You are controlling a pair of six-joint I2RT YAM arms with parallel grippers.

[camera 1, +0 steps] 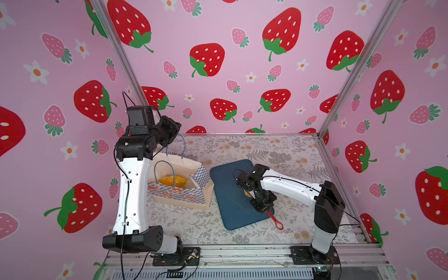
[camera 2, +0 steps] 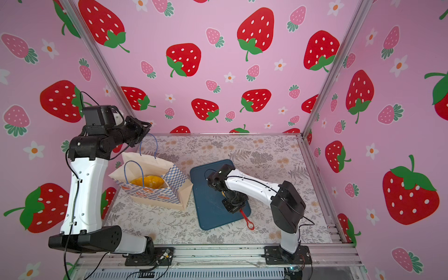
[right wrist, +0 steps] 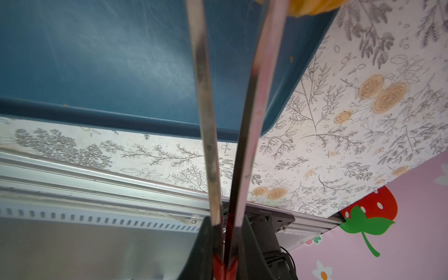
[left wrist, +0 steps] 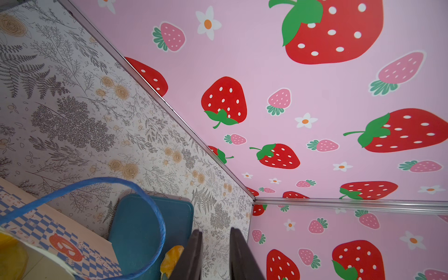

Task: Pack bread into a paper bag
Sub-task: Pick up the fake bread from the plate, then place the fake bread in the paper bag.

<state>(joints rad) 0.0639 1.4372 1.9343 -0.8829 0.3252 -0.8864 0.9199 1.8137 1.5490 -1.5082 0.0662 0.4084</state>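
Observation:
The cream paper bag (camera 1: 179, 191) with the blue-white checkered band stands open at the left, and yellow bread (camera 1: 172, 181) lies inside it. Above its far blue handle (camera 1: 181, 145) hovers my left gripper (camera 1: 175, 128). In the left wrist view its jaws (left wrist: 215, 232) stand slightly apart with nothing between them, and the handle loop (left wrist: 155, 211) passes beside one finger. My right gripper (camera 1: 263, 204) is shut on red-handled metal tongs (camera 1: 278, 224) over the dark blue tray (camera 1: 225, 194). A golden piece of bread (camera 1: 247, 193) peeks out under the wrist, by the tongs' blades (right wrist: 206, 97).
The tray (camera 2: 206, 194) lies right of the bag (camera 2: 150, 191) on the floral tablecloth. Pink strawberry walls close in the back and both sides. An aluminium rail (camera 1: 242, 252) runs along the front edge between the two arm bases.

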